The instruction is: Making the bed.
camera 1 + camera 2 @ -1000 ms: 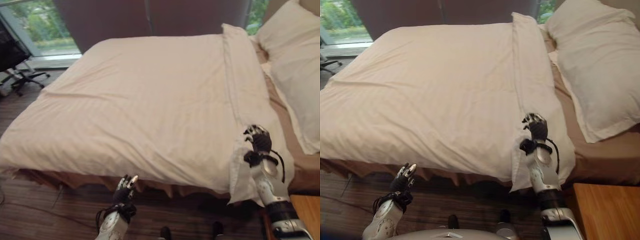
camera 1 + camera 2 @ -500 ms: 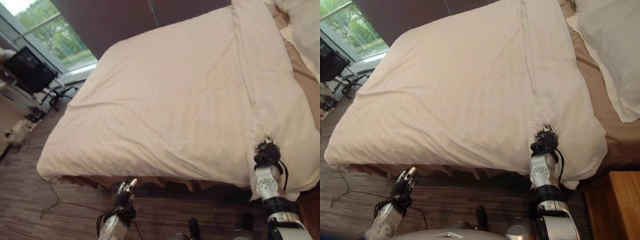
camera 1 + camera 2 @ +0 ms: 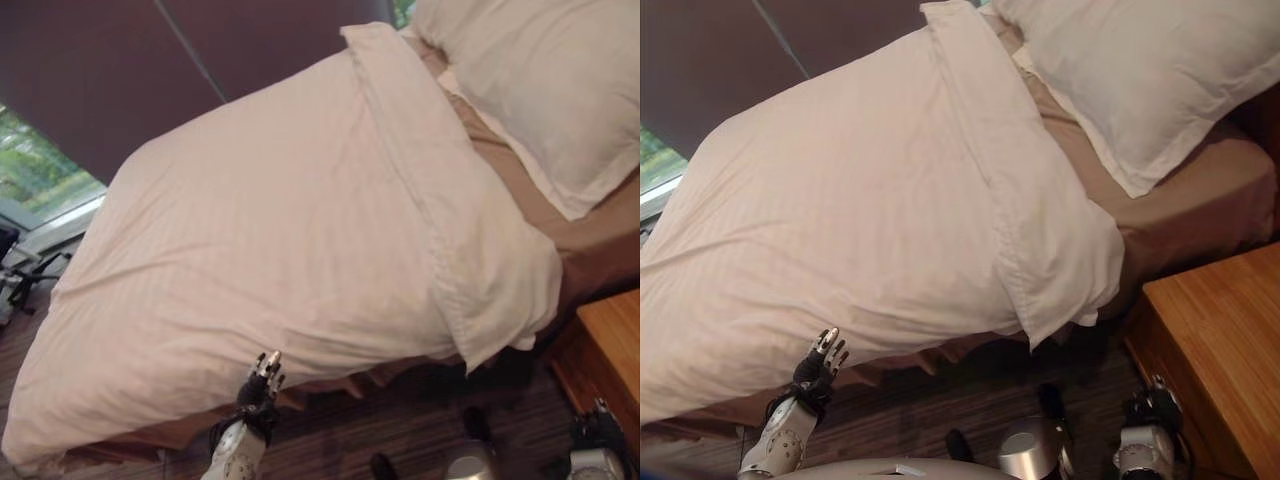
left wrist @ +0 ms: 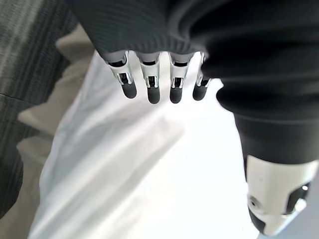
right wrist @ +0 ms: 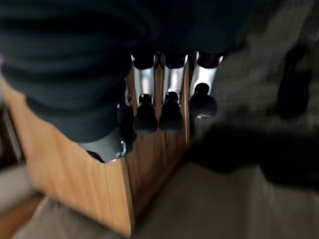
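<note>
Dark wood floor (image 3: 970, 395) runs along the near side of the bed (image 3: 1200, 190). I see a big white blanket (image 3: 260, 230) spread over most of the bed, with its folded top band hanging off the near corner. Two white pillows (image 3: 1140, 70) lie at the head end on the brown sheet. A wooden nightstand (image 3: 1220, 330) stands beside that end. My left hand (image 3: 818, 362) hangs just below the blanket's near edge, fingers straight and holding nothing. My right hand (image 3: 1152, 408) is low by the nightstand, off the blanket, fingers nearly closed and holding nothing.
</note>
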Controlling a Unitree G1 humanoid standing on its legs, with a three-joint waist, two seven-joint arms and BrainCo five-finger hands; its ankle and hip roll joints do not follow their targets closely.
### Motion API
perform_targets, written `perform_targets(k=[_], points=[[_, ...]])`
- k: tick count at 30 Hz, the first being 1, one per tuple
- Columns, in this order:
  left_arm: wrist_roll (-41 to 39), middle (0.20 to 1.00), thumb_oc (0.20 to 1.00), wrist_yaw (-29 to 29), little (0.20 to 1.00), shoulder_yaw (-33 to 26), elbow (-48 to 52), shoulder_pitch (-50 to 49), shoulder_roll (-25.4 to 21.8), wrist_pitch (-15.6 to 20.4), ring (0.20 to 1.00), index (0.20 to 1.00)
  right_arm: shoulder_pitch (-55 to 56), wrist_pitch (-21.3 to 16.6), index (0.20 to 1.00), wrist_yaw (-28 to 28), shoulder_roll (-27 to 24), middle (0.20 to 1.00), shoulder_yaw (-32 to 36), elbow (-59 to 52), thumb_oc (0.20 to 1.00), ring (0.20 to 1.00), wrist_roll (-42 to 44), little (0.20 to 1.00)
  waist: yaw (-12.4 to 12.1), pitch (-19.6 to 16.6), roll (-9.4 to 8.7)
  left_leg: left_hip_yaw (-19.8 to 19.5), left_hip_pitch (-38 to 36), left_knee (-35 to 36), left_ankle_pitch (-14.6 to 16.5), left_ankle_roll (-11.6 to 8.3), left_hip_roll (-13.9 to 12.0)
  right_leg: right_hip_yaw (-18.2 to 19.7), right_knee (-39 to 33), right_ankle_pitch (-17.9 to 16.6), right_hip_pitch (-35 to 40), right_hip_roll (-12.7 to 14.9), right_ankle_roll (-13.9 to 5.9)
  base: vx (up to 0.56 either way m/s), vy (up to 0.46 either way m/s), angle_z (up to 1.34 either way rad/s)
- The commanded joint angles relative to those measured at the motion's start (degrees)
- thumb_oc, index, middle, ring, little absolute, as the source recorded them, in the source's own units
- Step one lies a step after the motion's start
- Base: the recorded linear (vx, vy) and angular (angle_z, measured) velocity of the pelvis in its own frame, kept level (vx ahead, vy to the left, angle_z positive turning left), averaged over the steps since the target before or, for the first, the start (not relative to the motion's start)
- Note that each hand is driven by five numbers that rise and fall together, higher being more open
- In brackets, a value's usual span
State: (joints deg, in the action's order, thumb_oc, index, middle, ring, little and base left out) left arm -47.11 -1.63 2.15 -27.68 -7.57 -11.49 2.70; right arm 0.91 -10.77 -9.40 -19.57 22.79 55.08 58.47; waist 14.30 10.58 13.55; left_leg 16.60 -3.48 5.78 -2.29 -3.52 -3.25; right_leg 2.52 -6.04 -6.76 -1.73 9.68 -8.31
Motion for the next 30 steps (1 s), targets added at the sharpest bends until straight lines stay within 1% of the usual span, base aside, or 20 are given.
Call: perform_targets(k=[1, 2, 3, 4, 6, 9, 11, 13, 15, 18, 21, 22, 23, 24, 25, 26, 27, 28, 29, 30], points=[[-1.78, 1.0, 1.0, 1.43, 1.0, -1.95, 0.22, 1.75, -2.5, 2.79, 1.0, 1.0, -5.65, 1.45, 0.2, 0.72, -1.52, 0.2, 0.07, 0.08, 0.2, 0.2, -4.82, 0.2, 0.57, 0.49, -1.5, -2.2, -3.13, -0.78, 4.08, -0.68, -0.85, -1.06, 1.04, 5.08, 2.07, 1.43, 0.87, -0.03, 0.039, -0.16], [-1.82, 1.0, 1.0, 1.65, 1.0, -2.53, 0.3, 1.68, -2.97, 2.76, 1.0, 1.0, -5.34, 1.69, 0.2, 0.41, -3.72, 0.2, -0.49, -2.04, 0.2, 0.2, -8.34, 0.2, 0.59, 0.48, -1.7, -2.13, -3.13, -0.78, 3.98, -0.72, -0.84, -0.9, 1.04, 4.94, 2.03, 1.45, 0.82, -0.04, 0.034, -0.09], [-0.97, 1.0, 1.0, 1.04, 1.0, -1.6, 1.31, 2.83, -2.8, 3.68, 1.0, 1.0, -4.66, 0.88, 0.2, -0.66, -3.47, 0.2, -2.21, -7.2, 0.2, 0.2, -10.48, 0.2, 1.14, 0.61, -2.01, -1.88, -3.16, -0.78, 3.99, -0.77, -0.86, -0.68, 1.04, 4.77, 1.88, 1.37, 0.77, -0.03, 0.013, -0.04], [-0.37, 1.0, 1.0, 1.3, 1.0, -1.5, 1.24, 3.57, -2.59, 3.52, 1.0, 1.0, -4.01, 0.41, 0.2, -0.18, -4.3, 0.2, -2.38, -12.09, 0.2, 0.2, -11.79, 0.2, 1.47, 0.59, -2.3, -1.77, -3.27, -0.78, 3.98, -0.72, -0.87, -0.5, 1.04, 4.65, 1.78, 1.33, 0.78, 0.0, 0.0, 0.0], [-0.31, 1.0, 1.0, 0.91, 1.0, -2.55, 1.44, 3.94, -2.02, 3.38, 1.0, 1.0, -3.57, -1.16, 0.2, 0.06, -5.51, 0.2, -4.67, -25.46, 0.2, 0.2, -16.93, 0.2, 1.62, 0.57, -2.68, -1.95, -3.5, -0.78, 4.15, -0.53, -0.78, -0.46, 1.04, 4.6, 1.97, 1.42, 0.76, 0.0, 0.0, 0.0], [0.11, 1.0, 1.0, 0.12, 1.0, -1.53, 1.64, 3.92, -1.35, 3.84, 1.0, 1.0, -6.6, -3.88, 0.2, 0.37, -4.75, 0.2, -7.33, -36.94, 0.2, 0.2, -17.35, 0.2, 0.94, 0.03, -2.9, -2.1, -3.19, -0.78, 3.94, -0.25, -0.7, -0.37, 1.04, 4.23, 1.76, 1.48, 0.98, -0.03, 0.007, -0.1], [0.25, 1.0, 1.0, 0.5, 1.0, 0.0, 1.84, 3.32, -1.14, 3.84, 1.0, 1.0, -10.34, -5.35, 0.2, 3.2, -2.63, 0.2, -9.99, -41.01, 0.2, 0.2, -10.84, 0.2, 0.21, -0.02, -2.69, -2.21, -3.18, -0.78, 3.85, -0.04, -0.57, -0.47, 1.04, 4.22, 1.87, 1.58, 1.04, -0.04, 0.018, 0.0], [-0.35, 1.0, 1.0, 1.64, 1.0, 1.93, 1.99, 2.25, -1.02, 3.4, 1.0, 1.0, -15.22, -6.39, 0.2, 9.0, 1.05, 0.2, -13.18, -44.84, 0.2, 0.2, 0.53, 0.2, -0.85, 0.19, -2.01, -2.61, -3.35, -0.78, 3.95, 0.25, -0.1, -0.66, 1.04, 4.49, 2.12, 1.8, 0.96, -0.04, 0.031, -0.01], [-1.29, 1.0, 1.0, 2.82, 1.0, 3.15, 1.71, 1.19, -1.01, 3.16, 1.0, 1.0, -18.79, -7.72, 0.2, 10.86, 2.56, 0.2, -15.03, -45.79, 0.2, 0.2, 5.25, 0.2, -2.03, 0.19, -1.05, -2.65, -2.86, -0.78, 3.51, 0.27, 0.12, -0.54, 1.04, 4.2, 1.66, 1.98, 0.94, -0.05, 0.024, -0.03], [-1.66, 1.0, 1.0, 4.55, 1.0, 4.77, 0.86, 0.54, -1.24, 2.97, 1.0, 1.0, -23.87, -8.07, 0.2, 11.25, 2.92, 0.2, -16.85, -42.62, 0.2, 0.2, 6.91, 0.2, -3.35, 0.59, 0.56, -3.23, -2.24, -0.78, 3.08, 0.28, 0.65, -0.72, 1.04, 3.99, 1.32, 2.47, 0.85, -0.06, 0.012, 0.08], [-0.82, 1.0, 1.0, 5.55, 1.0, 6.22, -0.08, 0.42, -1.89, 3.69, 1.0, 1.0, -29.5, -8.05, 0.2, 9.04, 2.01, 0.2, -18.29, -32.91, 0.2, 0.2, 5.66, 0.2, -4.62, 1.22, 2.87, -3.86, -1.14, -0.78, 2.46, 0.3, 1.52, -0.66, 1.04, 3.58, 0.5, 3.3, 0.82, -0.06, 0.007, 0.07], [-0.81, 1.0, 1.0, 5.57, 1.0, 6.22, -0.11, 0.49, -1.84, 3.72, 1.0, 1.0, -29.71, -8.06, 0.2, 9.11, 1.92, 0.2, -18.29, -32.69, 0.2, 0.2, 5.71, 0.2, -4.64, 1.22, 2.93, -3.85, -1.06, -0.78, 2.46, 0.3, 1.52, -0.65, 1.04, 3.57, 0.42, 3.3, 0.81, -0.06, 0.004, 0.04], [-0.4, 1.0, 1.0, 5.58, 1.0, 6.59, -0.37, 0.71, -2.01, 4.03, 1.0, 1.0, -30.98, -7.54, 0.2, 8.09, 2.25, 0.2, -18.51, -28.84, 0.2, 0.2, 4.6, 0.2, -4.85, 1.93, 4.05, -4.1, -0.43, -0.78, 2.17, 0.34, 1.95, -0.47, 1.04, 3.23, -0.3, 3.68, 0.7, -0.12, 0.017, 0.07], [-0.52, 1.0, 1.0, 5.12, 1.0, 6.64, -0.95, 1.47, -2.14, 4.71, 1.0, 1.0, -32.75, -6.8, 0.2, 5.41, 1.89, 0.2, -18.18, -21.28, 0.2, 0.2, 1.56, 0.2, -4.88, 2.9, 5.94, -4.27, 1.06, -0.78, 1.64, 0.36, 2.7, 0.11, 1.04, 2.63, -2.1, 4.39, 0.6, -0.16, 0.029, 0.03], [-0.33, 1.0, 1.0, 4.89, 1.0, 6.64, -1.52, 2.0, -2.29, 5.17, 1.0, 1.0, -33.56, -6.54, 0.2, 4.46, 1.99, 0.2, -17.81, -18.59, 0.2, 0.2, 0.71, 0.2, -4.79, 3.46, 6.99, -4.17, 1.93, -0.78, 1.34, 0.34, 2.97, 0.42, 1.04, 2.28, -3.18, 4.74, 0.53, -0.11, 0.029, 0.02], [-0.33, 1.0, 1.0, 4.91, 1.0, 6.62, -1.6, 2.14, -2.25, 5.22, 1.0, 1.0, -33.76, -6.54, 0.2, 4.47, 1.93, 0.2, -17.8, -18.46, 0.2, 0.2, 0.69, 0.2, -4.87, 3.4, 7.03, -4.14, 2.1, -0.78, 1.32, 0.35, 2.98, 0.47, 1.04, 2.23, -3.37, 4.75, 0.52, -0.07, 0.005, -0.01], [-0.18, 1.0, 1.0, 4.56, 1.0, 6.54, -2.53, 2.83, -2.27, 5.55, 1.0, 1.0, -34.03, -6.69, 0.2, 3.51, 2.12, 0.2, -16.53, -15.15, 0.2, 0.2, 0.62, 0.2, -4.72, 3.94, 7.94, -4.07, 2.9, -0.78, 0.97, 0.34, 3.29, 0.57, 1.14, 2.07, -4.3, 5.07, 0.42, -0.05, 0.004, 0.07], [-0.5, 1.0, 1.0, 4.51, 1.0, 6.27, -4.97, 3.32, -2.12, 5.66, 1.0, 1.0, -33.92, -6.36, 0.2, 2.63, 1.77, 0.2, -13.86, -10.27, 0.2, 0.2, 1.68, 0.2, -4.32, 4.38, 10.06, -3.96, 3.69, -0.9, 0.68, 0.35, 4.0, 1.14, 1.33, 1.99, -5.5, 5.77, 0.35, -0.05, 0.004, 0.03], [-0.53, 1.0, 1.0, 4.58, 1.0, 6.32, -5.11, 3.43, -2.08, 5.71, 1.0, 1.0, -34.01, -6.34, 0.2, 2.79, 1.62, 0.2, -13.81, -10.07, 0.2, 0.2, 1.78, 0.2, -4.42, 4.28, 10.14, -3.95, 3.79, -0.9, 0.69, 0.36, 4.01, 1.15, 1.34, 1.99, -5.61, 5.78, 0.34, 0.0, 0.0, 0.0], [-0.4, 1.0, 1.0, 4.73, 1.0, 6.35, -6.49, 3.52, -1.76, 5.71, 1.0, 1.0, -33.45, -6.15, 0.2, 2.26, 1.25, 0.2, -12.38, -7.68, 0.2, 0.2, 1.84, 0.2, -4.26, 4.3, 11.3, -3.65, 3.99, -0.92, 0.72, 0.34, 4.2, 1.26, 1.39, 2.02, -5.95, 6.17, 0.25, 0.06, 0.019, -0.07]])
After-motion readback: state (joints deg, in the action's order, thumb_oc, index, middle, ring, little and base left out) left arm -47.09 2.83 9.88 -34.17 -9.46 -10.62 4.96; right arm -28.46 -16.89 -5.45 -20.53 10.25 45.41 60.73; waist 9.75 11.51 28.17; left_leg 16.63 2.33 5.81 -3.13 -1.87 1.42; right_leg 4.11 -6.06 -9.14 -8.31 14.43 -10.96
